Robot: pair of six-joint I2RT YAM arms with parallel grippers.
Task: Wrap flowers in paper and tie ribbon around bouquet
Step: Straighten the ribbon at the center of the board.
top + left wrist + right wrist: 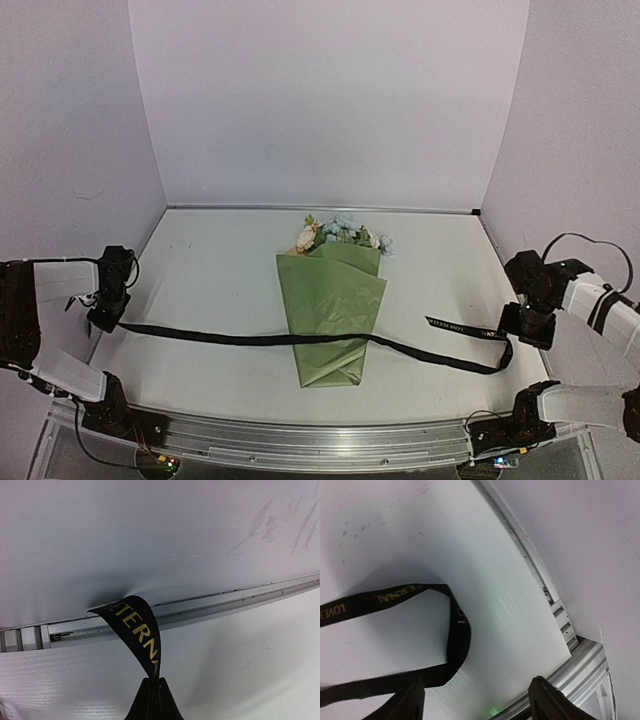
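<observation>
The bouquet lies in the middle of the table: a green paper (332,300) cone with cream and pale blue flowers (340,234) showing at its far, wide end. A black ribbon (210,336) runs from the left side across the cone's lower part to the right, where it folds back in a loop (503,356). My left gripper (108,318) is at the table's left edge. In its wrist view its fingertips (152,681) are shut on the ribbon (136,630). My right gripper (527,330) hangs over the loop. It is open (477,697), and the ribbon (457,635) lies loose below it.
White walls close in the table on the left, the back and the right. An aluminium rail (300,440) runs along the near edge between the arm bases. A wall track (200,611) runs just beyond the left gripper, and the table's right edge rail (540,580) passes near the right gripper.
</observation>
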